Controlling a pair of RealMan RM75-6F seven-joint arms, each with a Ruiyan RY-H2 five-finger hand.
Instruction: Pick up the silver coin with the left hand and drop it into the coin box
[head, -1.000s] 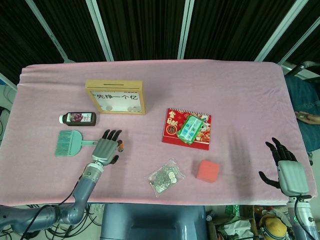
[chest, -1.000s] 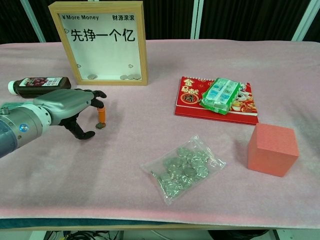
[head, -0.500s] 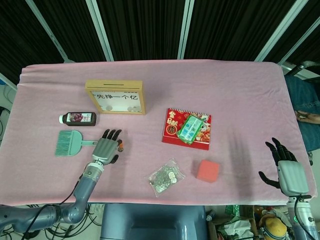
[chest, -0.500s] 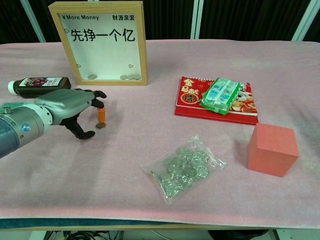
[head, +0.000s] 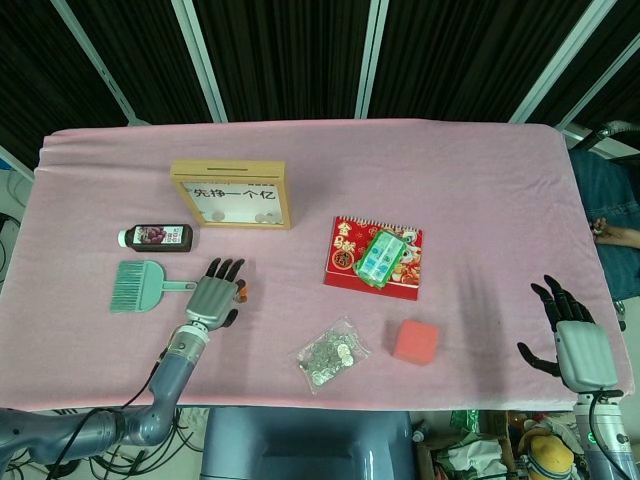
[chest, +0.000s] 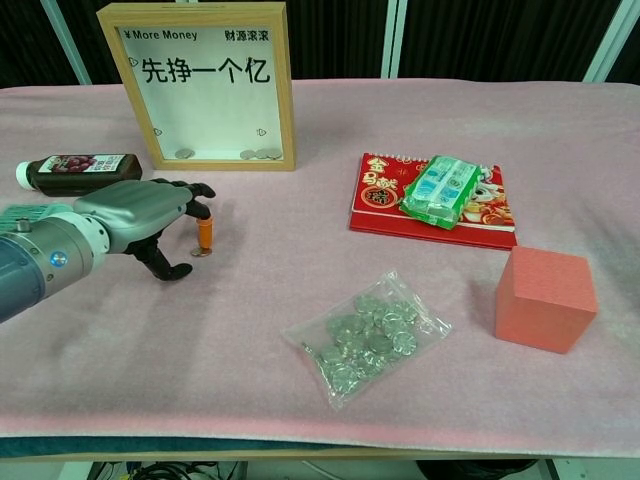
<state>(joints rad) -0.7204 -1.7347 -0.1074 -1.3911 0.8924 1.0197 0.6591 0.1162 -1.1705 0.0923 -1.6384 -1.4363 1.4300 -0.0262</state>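
Left hand: the left hand (chest: 135, 215) hangs palm-down low over the pink tablecloth (chest: 300, 420), fingers spread and curved downward, holding nothing; one orange-capped fingertip (chest: 204, 235) points straight down and touches or nearly touches the silver coin, while the thumb curls toward the cloth just beside it
Silver coin: the silver coin (chest: 201, 252) lies flat on the cloth directly under that fingertip, not lifted; in the head view it is too small to make out beside the hand (head: 214, 294)
Coin box: the coin box (chest: 206, 88) is a wooden frame with a clear front and Chinese lettering, upright behind the left hand, well apart from the coin; a few coins sit at its bottom edge
Bottle: a dark bottle (chest: 72, 168) lies on its side just behind the left hand, left of the box
Brush: a green hand brush (head: 138, 285) lies flat, its handle reaching to the left hand
Coin bag: a clear bag of coins (chest: 368, 334) lies near the front edge, right of the left hand
Red booklet: a red booklet (chest: 385, 205) lies flat with a green packet (chest: 441, 190) resting on it
Block: a coral-red cube (chest: 544, 297) stands right of the bag
Right hand: the right hand (head: 572, 340) is at the far right table edge, fingers apart, empty
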